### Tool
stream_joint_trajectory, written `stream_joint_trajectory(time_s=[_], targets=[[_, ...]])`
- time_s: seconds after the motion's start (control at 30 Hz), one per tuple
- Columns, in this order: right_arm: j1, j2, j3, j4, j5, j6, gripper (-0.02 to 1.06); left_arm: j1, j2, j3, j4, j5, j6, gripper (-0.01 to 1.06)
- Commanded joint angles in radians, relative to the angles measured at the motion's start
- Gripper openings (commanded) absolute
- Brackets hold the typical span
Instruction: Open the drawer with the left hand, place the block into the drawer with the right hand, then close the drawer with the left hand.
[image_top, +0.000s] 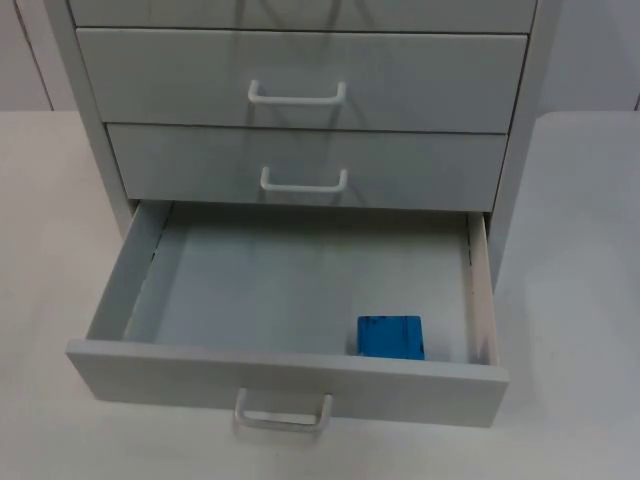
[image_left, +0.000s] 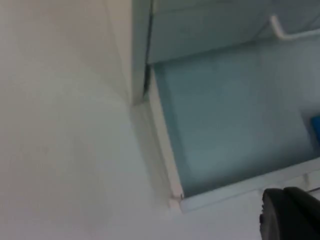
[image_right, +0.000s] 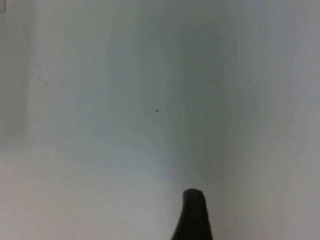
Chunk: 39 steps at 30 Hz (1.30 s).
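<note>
Blue block (image_top: 391, 337) in open drawer (image_top: 300, 385), lower part hidden behind front panel.

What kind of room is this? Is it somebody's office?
Probably a robot test bench rather than an office: a small grey drawer cabinet stands alone on a bare white table, its bottom drawer pulled open, holding just a blue block.

Little of the robot shows. The left hand's fingertip (image_left: 290, 212) is a broad, matt black block with rounded edges. The right hand's fingertip (image_right: 192, 215) is black too, narrower, tapering to a rounded tip.
</note>
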Motion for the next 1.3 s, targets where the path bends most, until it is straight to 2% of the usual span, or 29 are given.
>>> stream_joint_trajectory(time_s=[0.0,0.1,0.13,0.2,0.27,0.3,0.33,0.4,0.43,0.47,0.5,0.57,0.6,0.73,1.0,1.13,1.27], targets=[[0.007,-0.009,0.002,0.004,-0.013,-0.009,0.60,-0.078,0.030,-0.049,0.036,0.003,0.014,0.00],[0.007,-0.009,0.002,0.004,-0.012,-0.007,0.60,-0.303,0.101,-0.103,0.254,-0.043,-0.083,0.00],[0.007,-0.009,0.002,0.004,-0.012,-0.007,0.60,-0.303,0.101,-0.103,0.254,-0.043,-0.083,0.00],[0.007,-0.009,0.002,0.004,-0.012,-0.007,0.60,-0.441,0.145,-0.099,0.478,-0.063,-0.241,0.00],[0.007,-0.009,0.002,0.004,-0.012,-0.007,0.60,-0.582,0.197,-0.099,0.686,-0.027,-0.395,0.00],[0.007,-0.009,0.002,0.004,-0.012,-0.007,0.60,-0.582,0.197,-0.099,0.686,-0.027,-0.395,0.00],[0.007,-0.009,0.002,0.004,-0.012,-0.007,0.60,-0.638,0.218,-0.099,0.781,-0.011,-0.444,0.00],[0.007,-0.009,0.002,0.004,-0.012,-0.007,0.60,-0.774,0.268,-0.096,0.913,0.010,-0.462,0.00],[0.007,-0.009,0.002,0.004,-0.012,-0.007,0.60,-0.821,0.285,-0.086,0.963,0.001,-0.462,0.00],[0.007,-0.009,0.002,0.004,-0.012,-0.007,0.60,-0.821,0.285,-0.086,0.963,0.001,-0.462,0.00],[0.007,-0.009,0.002,0.004,-0.012,-0.007,0.60,-0.886,0.313,-0.057,1.026,-0.031,-0.462,0.00],[0.007,-0.009,0.002,0.004,-0.008,-0.006,0.60,-0.949,0.340,-0.012,1.068,-0.088,-0.462,0.00],[0.007,-0.009,0.002,0.004,-0.008,-0.006,0.60,-0.949,0.340,-0.012,1.068,-0.088,-0.462,0.00],[0.007,-0.009,0.002,0.004,-0.008,-0.006,0.60,-0.974,0.374,0.099,1.069,-0.235,-0.462,0.00],[0.007,-0.009,0.002,0.004,-0.013,-0.006,0.60,-0.972,0.448,0.171,1.084,-0.323,-0.464,0.00],[0.007,-0.009,0.002,0.004,-0.013,-0.006,0.60,-0.972,0.523,0.171,1.147,-0.328,-0.555,0.00],[0.007,-0.009,0.002,0.004,-0.013,-0.006,0.60,-0.972,0.620,0.169,1.317,-0.330,-0.714,0.00]])
